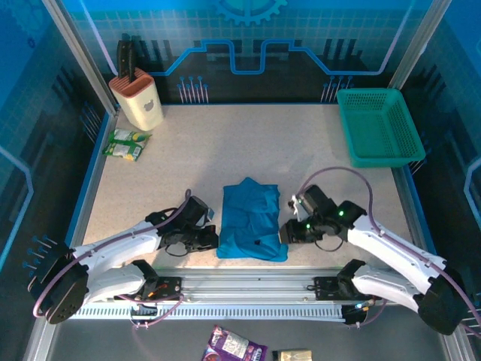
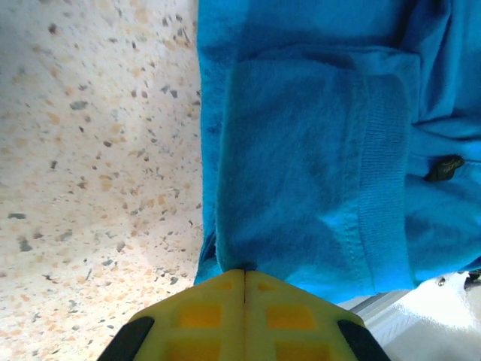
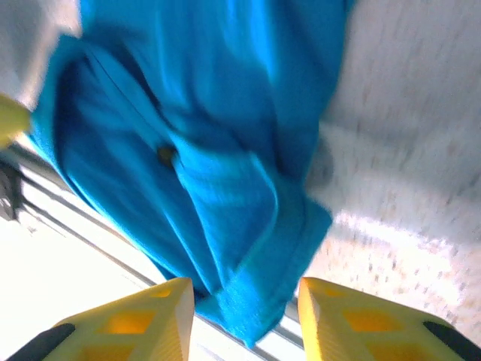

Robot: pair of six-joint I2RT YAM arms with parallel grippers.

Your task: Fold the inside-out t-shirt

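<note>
Seeing t-shirt point(image 1: 252, 220) lying flat on table point(image 1: 195, 158), centre, nr front edge, btwn the two arms. Folded into upright rectangle, slightly wider at near end. Blue all over, no print.

Noting L gripper point(image 1: 210, 239) low at shirt's near-left corner. From L wrist cam: yellow fingers point(image 2: 203, 316) pressed together, no gap, tips point(image 2: 244, 312) right at cloth edge. Can't tell whether any cloth is nipped. Same view of t-shirt point(image 2: 316, 165): folded sleeve w/ stitched hem on top, speckled table to the left.

Noting R gripper point(image 1: 287, 232) low at shirt's near-right edge. From R wrist cam: jaws partway apart point(image 3: 244, 320), yellow fingers point(image 3: 158, 316) either side of a hemmed corner of t-shirt point(image 3: 203, 135). Corner sits in the gap, not clamped. View blurred.

Spotting small dark speck point(image 2: 445, 167) on the cloth; too small to identify.

Elsewhere: green basket point(image 1: 379, 128) far right corner, well apart from shirt. Knife block point(image 1: 137, 98) far left corner, snack packet point(image 1: 126, 144) just in front of it. Purple packet point(image 1: 235, 347) below table's front rail.
</note>
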